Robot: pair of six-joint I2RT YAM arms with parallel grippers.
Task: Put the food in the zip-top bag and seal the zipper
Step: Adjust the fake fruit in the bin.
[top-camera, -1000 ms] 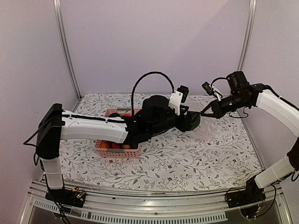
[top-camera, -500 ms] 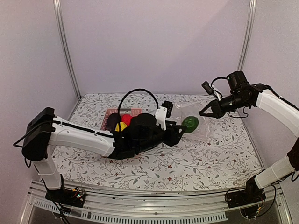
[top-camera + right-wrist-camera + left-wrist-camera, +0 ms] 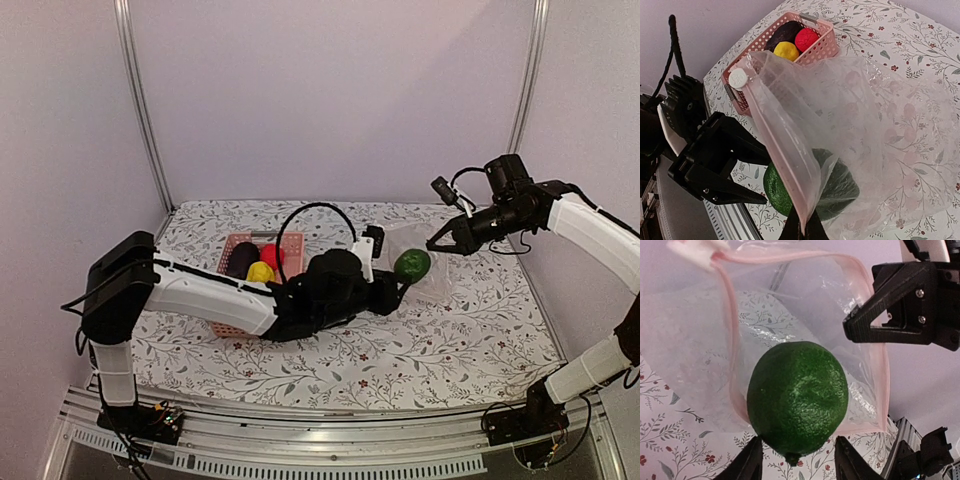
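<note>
Left wrist view shows you the lime (image 3: 797, 400) at the mouth of the zip-top bag (image 3: 690, 340), left tool (image 3: 799, 452) spread apart just outside that mouth; your right tool (image 3: 801, 227) is clamped on the bag's rim.

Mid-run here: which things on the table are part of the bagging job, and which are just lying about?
Job: lime; zip-top bag; zipper; left claw; right claw, pinching the bag's mouth.
Just there: pink basket holding red, yellow and purple pieces; floral table cover.
</note>
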